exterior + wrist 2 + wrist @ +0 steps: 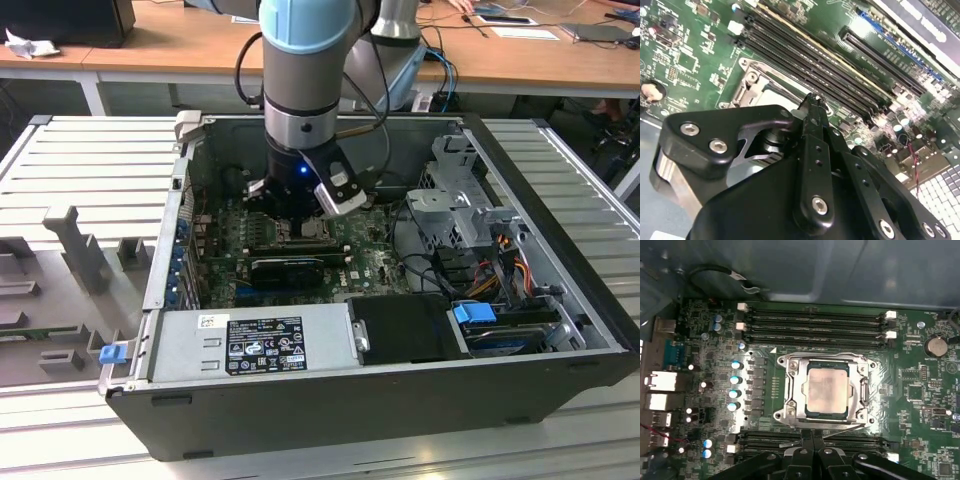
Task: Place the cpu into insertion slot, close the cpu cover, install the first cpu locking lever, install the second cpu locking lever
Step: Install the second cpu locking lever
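Wooden desks run behind an open computer case [560, 330] lying on a ribbed grey bench, and our arm reaches down into it over the green motherboard [920, 405]. In the first wrist view we see the cpu [827, 387] seated in the insertion slot [791, 390], with the cpu cover [860, 371] lowered around it. Our gripper [813, 436] sits just beside the socket's edge, by a thin locking lever [837, 429] there, fingers [818, 439] pressed together and grasping nothing. Long memory slots [812, 320] flank the socket on both sides.
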